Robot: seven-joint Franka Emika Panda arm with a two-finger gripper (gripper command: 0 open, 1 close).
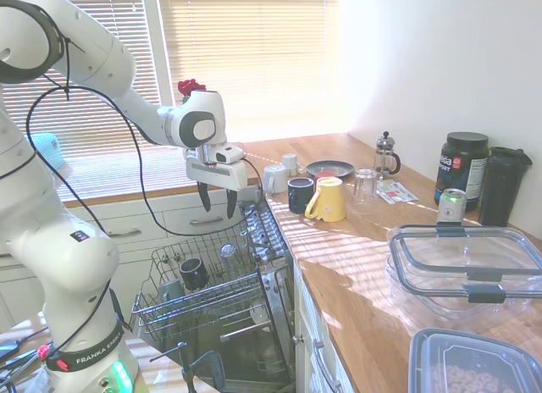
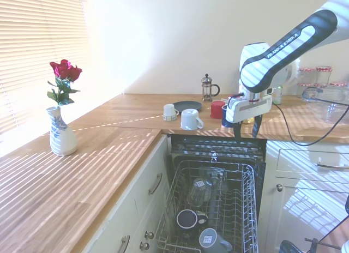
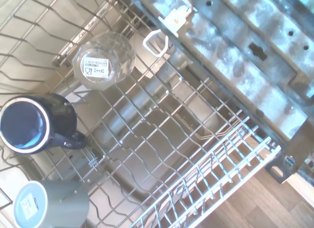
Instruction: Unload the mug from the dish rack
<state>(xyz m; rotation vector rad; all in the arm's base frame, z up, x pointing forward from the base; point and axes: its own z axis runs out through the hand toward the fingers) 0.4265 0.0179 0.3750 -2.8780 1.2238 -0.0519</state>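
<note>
Both claw (image 1: 219,203) fingers spread, holding nothing.

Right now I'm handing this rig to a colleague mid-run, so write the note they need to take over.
Gripper: open, empty, hanging above the back end of the dish rack, touching nothing.
Black mug: in the rack, lying among the tines near the front, base facing up toward the cameras, handle visible in the wrist view.
Also in the rack: an upturned clear glass behind the mug, and a grey mug in front of it.
Done: nothing yet; mug not grasped.
Left: lower to the black mug, grip it, lift it clear of the tines, set it on the wooden counter.
</note>
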